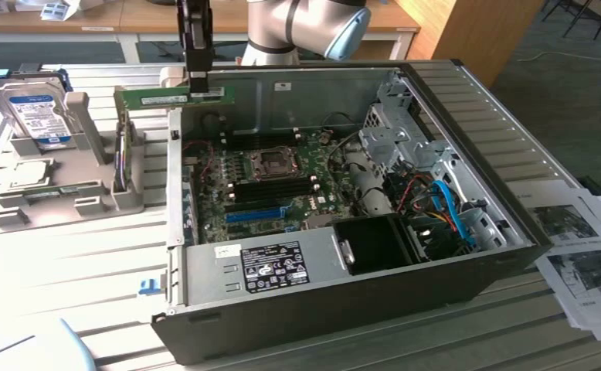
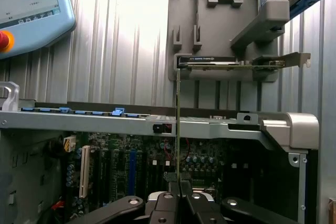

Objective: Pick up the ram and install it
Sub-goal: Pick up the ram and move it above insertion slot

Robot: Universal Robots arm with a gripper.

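Observation:
The ram (image 1: 167, 97) is a thin green stick held level in the air above the open computer case's far rim, at the exterior view's left. My gripper (image 1: 198, 81) comes down from above and is shut on the stick's top edge. In the wrist view the ram (image 2: 178, 129) shows edge-on as a thin line rising from between my gripper (image 2: 179, 190) fingers. Below lies the motherboard (image 1: 269, 185) with its black memory slots (image 1: 280, 188) and a bright blue slot (image 1: 254, 215).
The black case (image 1: 331, 294) lies on its side, open, with a power supply (image 1: 264, 263), fan and cables inside. A grey holder (image 1: 63, 197) beside it carries a silver hard drive (image 1: 32, 112) and an expansion card (image 2: 231, 64). Papers (image 1: 578, 239) lie at the right; a teach pendant (image 2: 31, 9) rests nearby.

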